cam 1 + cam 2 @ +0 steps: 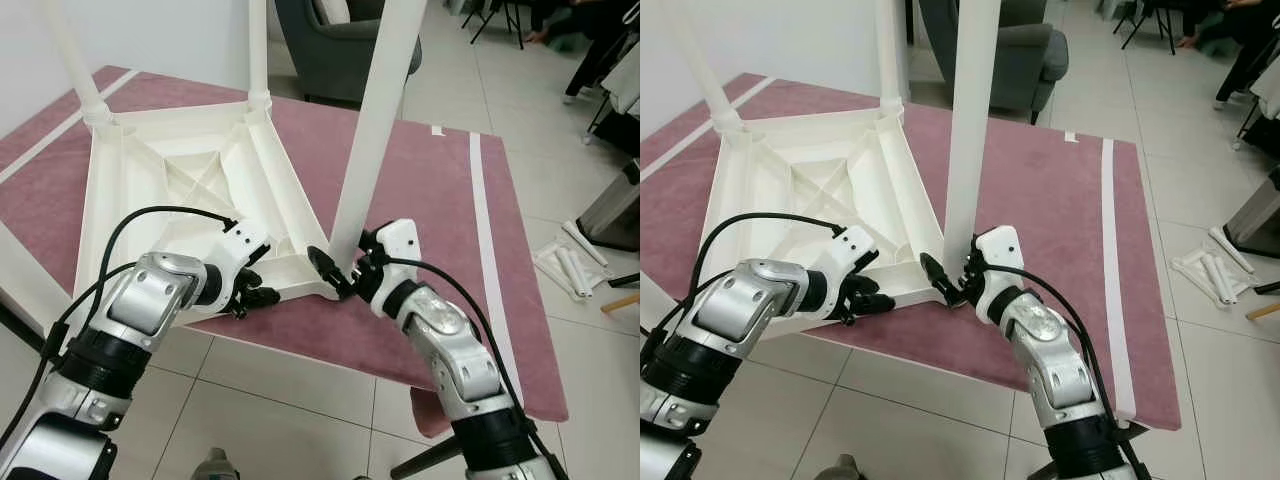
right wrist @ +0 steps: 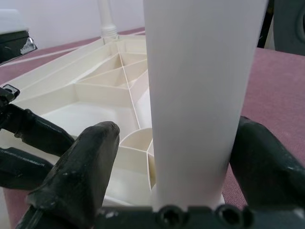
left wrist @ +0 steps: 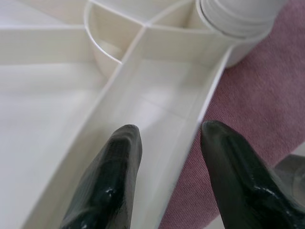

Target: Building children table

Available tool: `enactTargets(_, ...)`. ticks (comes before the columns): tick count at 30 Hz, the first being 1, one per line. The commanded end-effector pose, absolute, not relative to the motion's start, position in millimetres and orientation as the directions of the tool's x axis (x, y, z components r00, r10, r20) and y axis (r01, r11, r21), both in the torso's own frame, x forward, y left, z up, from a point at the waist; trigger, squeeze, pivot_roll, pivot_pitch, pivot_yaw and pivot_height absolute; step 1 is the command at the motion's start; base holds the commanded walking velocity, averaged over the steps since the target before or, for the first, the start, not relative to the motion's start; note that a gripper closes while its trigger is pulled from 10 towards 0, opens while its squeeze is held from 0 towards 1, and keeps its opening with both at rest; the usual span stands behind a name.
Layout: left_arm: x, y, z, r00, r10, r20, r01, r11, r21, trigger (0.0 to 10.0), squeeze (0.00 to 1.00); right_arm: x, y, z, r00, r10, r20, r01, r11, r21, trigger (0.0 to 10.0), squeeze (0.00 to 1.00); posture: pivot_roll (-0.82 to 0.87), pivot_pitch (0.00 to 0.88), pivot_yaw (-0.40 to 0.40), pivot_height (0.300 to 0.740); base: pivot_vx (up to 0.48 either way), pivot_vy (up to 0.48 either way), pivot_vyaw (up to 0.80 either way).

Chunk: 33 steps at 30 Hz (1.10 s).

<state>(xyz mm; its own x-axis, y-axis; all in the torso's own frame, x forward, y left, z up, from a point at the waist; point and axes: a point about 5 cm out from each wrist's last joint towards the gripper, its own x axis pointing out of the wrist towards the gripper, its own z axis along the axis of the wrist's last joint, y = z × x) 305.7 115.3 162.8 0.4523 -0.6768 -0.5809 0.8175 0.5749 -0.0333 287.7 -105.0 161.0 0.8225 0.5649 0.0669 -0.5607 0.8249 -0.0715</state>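
A white children's tabletop (image 1: 130, 200) lies upside down on a mauve rug (image 1: 440, 190). Two white legs (image 1: 258, 50) stand in its far corners. A third leg (image 1: 375, 130) stands in the near corner socket, leaning slightly. My right gripper (image 1: 345, 255) is open around the base of this leg: one finger (image 2: 267, 157) rests against it, the other finger (image 2: 90, 157) stands a little off it. My left gripper (image 1: 258, 294) is open astride the tabletop's near rim (image 3: 176, 157), one finger inside the frame and one outside over the rug.
A grey armchair (image 1: 330, 50) stands behind the rug. Loose white parts (image 1: 570, 262) lie on the tiled floor at the right, next to a metal bin (image 1: 615, 210). The rug's near edge (image 1: 300, 355) runs just below my arms.
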Motion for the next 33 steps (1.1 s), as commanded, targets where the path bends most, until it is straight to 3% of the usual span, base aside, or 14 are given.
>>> enactTargets(1,314,97,216,0.641,-0.764,-0.074,0.682,0.523,0.511,10.0,0.0,286,-104,165,0.822,0.563,0.085,-0.56,0.826,-0.061,10.0,0.0,0.17,0.0,0.0,0.74,0.0,0.0,0.0)
enactTargets(14,313,102,217,0.667,-0.74,-0.087,0.678,0.554,0.483,10.0,0.0,287,-106,162,0.835,0.544,0.084,-0.542,0.839,-0.046,10.0,0.0,0.17,0.0,0.0,0.74,0.0,0.0,0.0)
enactTargets(20,307,109,223,0.711,-0.702,0.038,0.589,0.625,0.512,10.0,0.0,285,-109,154,0.851,0.521,0.062,-0.52,0.853,-0.029,10.0,0.0,0.16,0.0,0.0,0.74,0.0,0.0,0.0)
enactTargets(22,306,109,223,0.714,-0.699,0.042,0.584,0.628,0.514,10.0,0.0,283,-110,151,0.855,0.516,0.054,-0.516,0.856,-0.027,10.0,0.0,0.16,0.0,0.0,0.74,0.0,0.0,0.0)
enactTargets(23,306,109,223,0.715,-0.698,0.04,0.583,0.627,0.517,10.0,0.0,282,-110,149,0.857,0.513,0.049,-0.513,0.858,-0.026,10.0,0.0,0.16,0.0,-0.04,0.74,0.0,0.0,0.0)
enactTargets(33,306,109,223,0.715,-0.698,0.04,0.583,0.627,0.517,10.0,0.0,282,-110,149,0.857,0.513,0.049,-0.513,0.858,-0.026,10.0,0.0,0.16,0.0,-0.04,0.74,0.0,0.0,0.0)
